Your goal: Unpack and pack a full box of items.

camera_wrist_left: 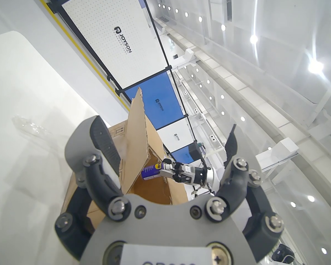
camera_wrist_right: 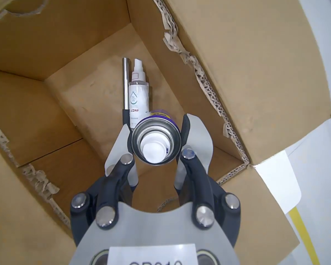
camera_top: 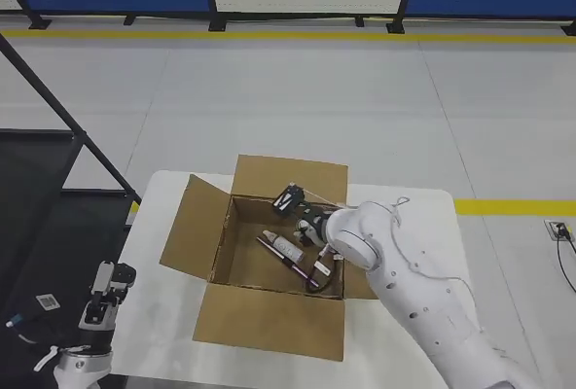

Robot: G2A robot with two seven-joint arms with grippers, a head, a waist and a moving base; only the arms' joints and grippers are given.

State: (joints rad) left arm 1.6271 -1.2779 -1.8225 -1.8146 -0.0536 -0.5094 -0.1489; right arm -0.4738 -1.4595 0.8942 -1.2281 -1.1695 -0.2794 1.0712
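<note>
Right gripper (camera_wrist_right: 156,128) clamped round aerosol can (camera_wrist_right: 156,146), held above open box (camera_wrist_right: 237,56); white spray bottle (camera_wrist_right: 138,95) and metal rod (camera_wrist_right: 125,84) lie on its floor below. Left gripper (camera_wrist_left: 165,128) wide, well apart. Risk: smooth can slips, perhaps striking bottle; clearance hard to judge

Through the right wrist view the spray can (camera_wrist_right: 156,139) sits end-on in the right hand (camera_wrist_right: 157,124), so I see little of its body. It also covers the base of the white spray bottle (camera_wrist_right: 138,89) and part of the metal rod's (camera_wrist_right: 125,84) dark end. From the top, the right arm (camera_top: 395,267) blocks the box's (camera_top: 269,326) right wall, and the items inside (camera_top: 286,251) are small, but I can make out the bottle and rod.
</note>
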